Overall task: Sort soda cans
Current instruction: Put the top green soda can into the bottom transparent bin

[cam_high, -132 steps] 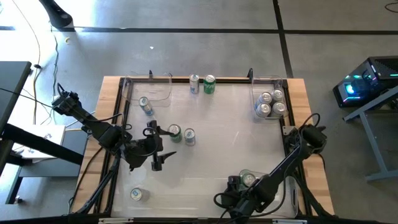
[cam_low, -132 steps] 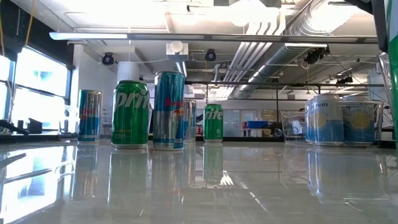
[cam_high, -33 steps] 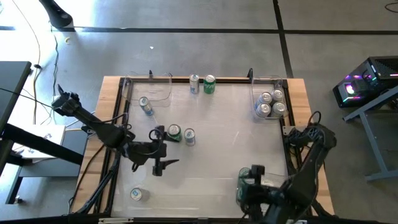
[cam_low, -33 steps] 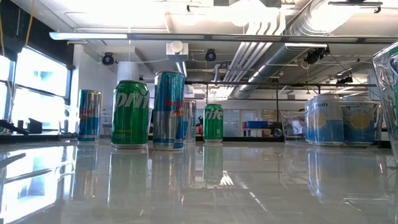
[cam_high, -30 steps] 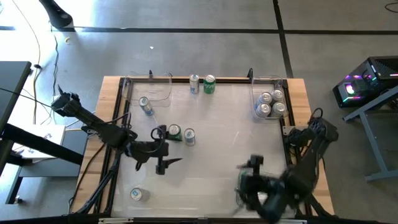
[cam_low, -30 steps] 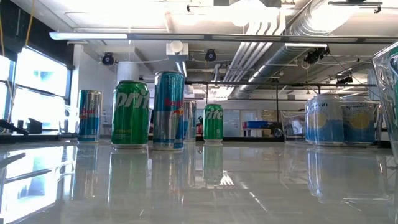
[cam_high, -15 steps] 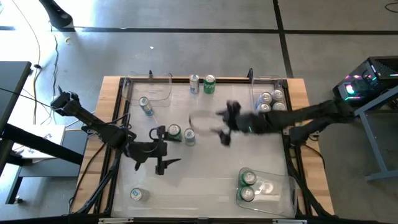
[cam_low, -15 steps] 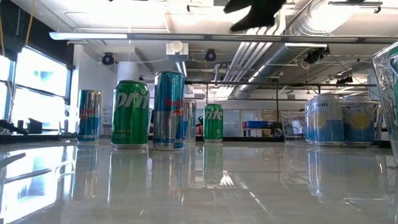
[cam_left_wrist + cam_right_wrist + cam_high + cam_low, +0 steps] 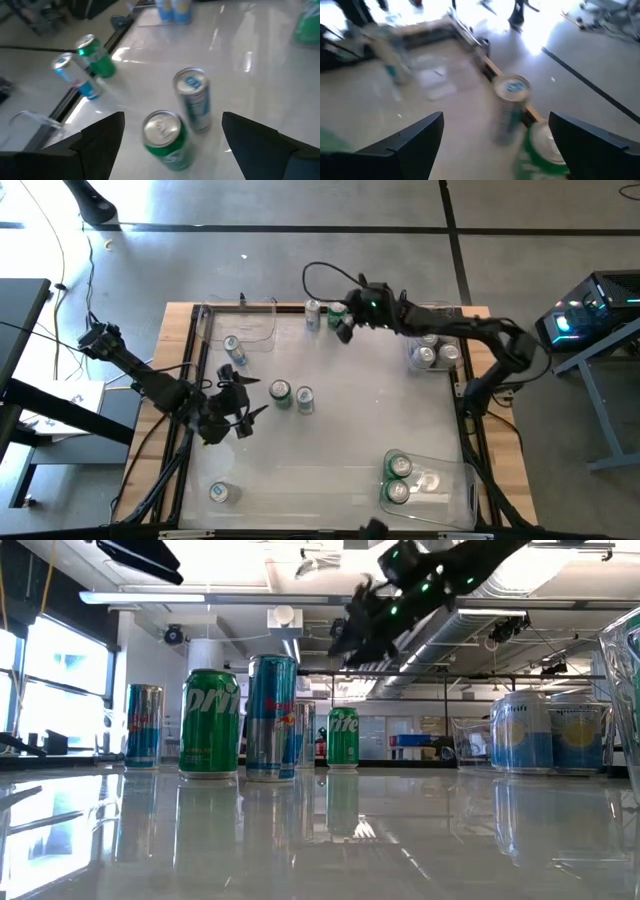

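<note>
My right gripper (image 9: 343, 323) hangs with jaws wide and empty over the far edge of the glossy white tabletop (image 9: 350, 420), just above the green aluminium can (image 9: 336, 315) and the blue-and-silver can (image 9: 313, 314) beside it. My left gripper (image 9: 243, 395) waits, jaws wide, just beside a second green can (image 9: 281, 392) and a silver-blue can (image 9: 304, 399) mid-tabletop. Other cans sit in the clear plastic bins (image 9: 432, 345).
</note>
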